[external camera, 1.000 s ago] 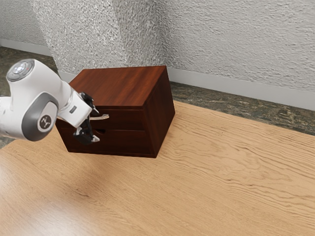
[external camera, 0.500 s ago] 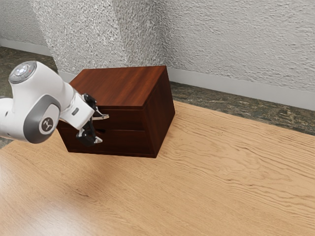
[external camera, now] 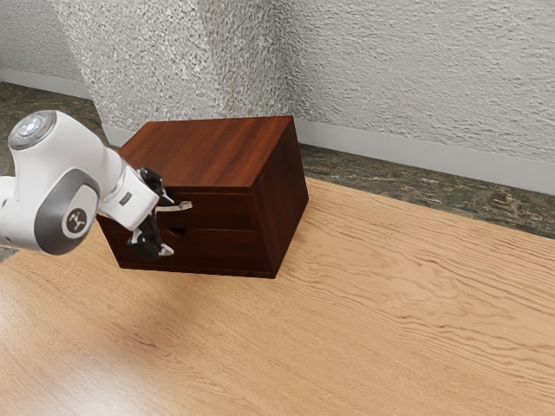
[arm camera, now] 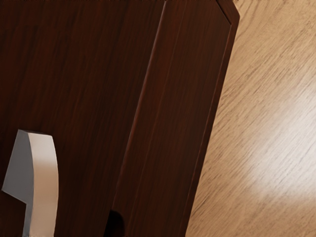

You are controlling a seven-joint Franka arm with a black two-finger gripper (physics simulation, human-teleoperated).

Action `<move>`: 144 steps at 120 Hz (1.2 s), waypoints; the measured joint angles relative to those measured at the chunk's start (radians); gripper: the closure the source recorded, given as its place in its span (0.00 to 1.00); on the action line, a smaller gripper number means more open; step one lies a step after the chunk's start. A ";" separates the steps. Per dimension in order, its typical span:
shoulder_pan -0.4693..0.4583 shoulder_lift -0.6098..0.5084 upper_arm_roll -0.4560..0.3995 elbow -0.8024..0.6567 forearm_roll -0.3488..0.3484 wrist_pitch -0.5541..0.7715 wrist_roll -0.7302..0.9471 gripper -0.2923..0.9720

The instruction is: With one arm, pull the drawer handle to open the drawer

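My jaws stand wide open (one above, one below) at the pale drawer handle (external camera: 179, 206) of the dark wooden cabinet (external camera: 227, 154) on the table (external camera: 390, 312), gripping nothing.

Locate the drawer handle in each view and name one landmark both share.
Exterior view: the handle is the pale bar on the cabinet's front, in its upper half.
Wrist view: the handle is the grey piece on the dark front, away from the table.
Shared landmark: the cabinet's front corner edge against the light table.
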 joint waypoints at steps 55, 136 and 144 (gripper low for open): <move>-0.001 -0.018 0.001 -0.007 0.015 0.006 -0.008 0.34; -0.019 -0.011 0.000 -0.008 0.007 0.048 -0.008 0.20; -0.019 -0.011 0.000 -0.014 0.007 0.050 -0.008 0.19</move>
